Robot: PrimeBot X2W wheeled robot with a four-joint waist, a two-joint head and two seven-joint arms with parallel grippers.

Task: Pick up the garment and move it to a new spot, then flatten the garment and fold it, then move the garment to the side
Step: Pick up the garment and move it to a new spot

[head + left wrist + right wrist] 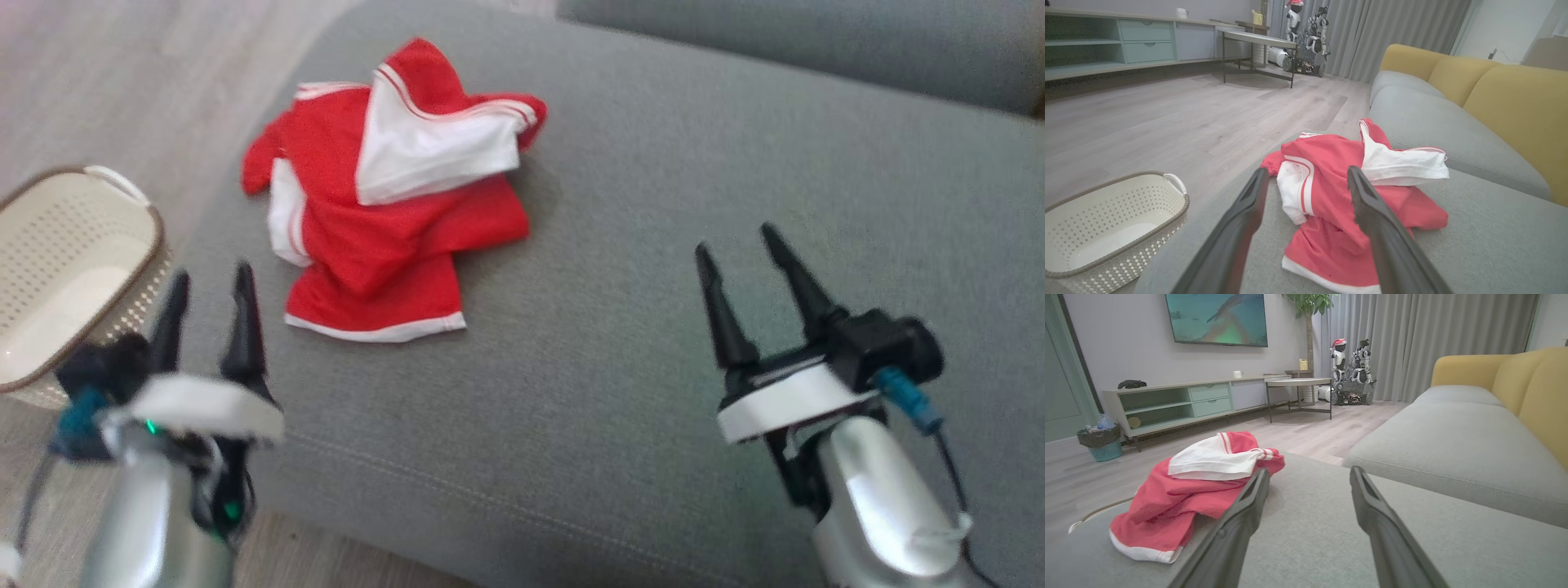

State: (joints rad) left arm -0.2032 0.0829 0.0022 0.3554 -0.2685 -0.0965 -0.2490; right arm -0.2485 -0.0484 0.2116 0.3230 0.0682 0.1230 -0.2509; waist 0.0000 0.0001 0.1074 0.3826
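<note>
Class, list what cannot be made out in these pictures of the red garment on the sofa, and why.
Garment, head view: crumpled folds hide its type and underside.
Basket, head view: cut off by the left edge.
Left wrist view: the jaws cover part of the garment.
Cup, right wrist view: too small.

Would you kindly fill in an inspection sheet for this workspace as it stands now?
Surface: grey sofa cushion, soft and even.
Job's things: red and white garment, crumpled on the cushion, unfolded, untouched.
Clutter: cream basket on the wooden floor beside the cushion, nothing seen inside.
Grippers: left gripper open, short of the garment; right gripper open above bare cushion; neither holds anything.
Cables: blue-plugged cable at the right wrist; a blue plug at the left wrist, blurred.
Surroundings: media cabinet, side table, parked robots by curtains, yellow backrests.
</note>
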